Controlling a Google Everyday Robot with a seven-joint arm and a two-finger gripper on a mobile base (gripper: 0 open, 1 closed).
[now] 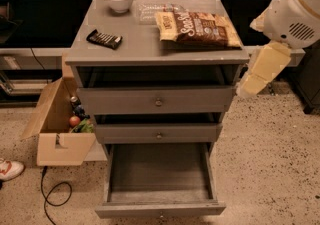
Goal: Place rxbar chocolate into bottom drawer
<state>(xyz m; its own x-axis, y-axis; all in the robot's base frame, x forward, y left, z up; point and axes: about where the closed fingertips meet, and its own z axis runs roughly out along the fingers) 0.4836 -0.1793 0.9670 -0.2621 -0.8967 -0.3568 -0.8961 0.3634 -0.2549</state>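
rxbar chocolate (104,39), white lettering, bottom drawer (159,175) open, gripper (254,83) rt of cabinet (150,54)

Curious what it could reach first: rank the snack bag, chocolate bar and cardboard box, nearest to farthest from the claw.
The claw hangs right of the cabinet.
1. snack bag, top right
2. rxbar chocolate, top left
3. cardboard box, floor, left

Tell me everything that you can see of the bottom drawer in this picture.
The bottom drawer is the lowest of three in the grey cabinet. It looks like grey painted wood, with a small round knob on its front panel. It is pulled far out, level, and nothing shows inside it. The rxbar chocolate lies on the cabinet top, not in the drawer. The gripper hangs to the right of the cabinet, higher up, apart from the drawer.
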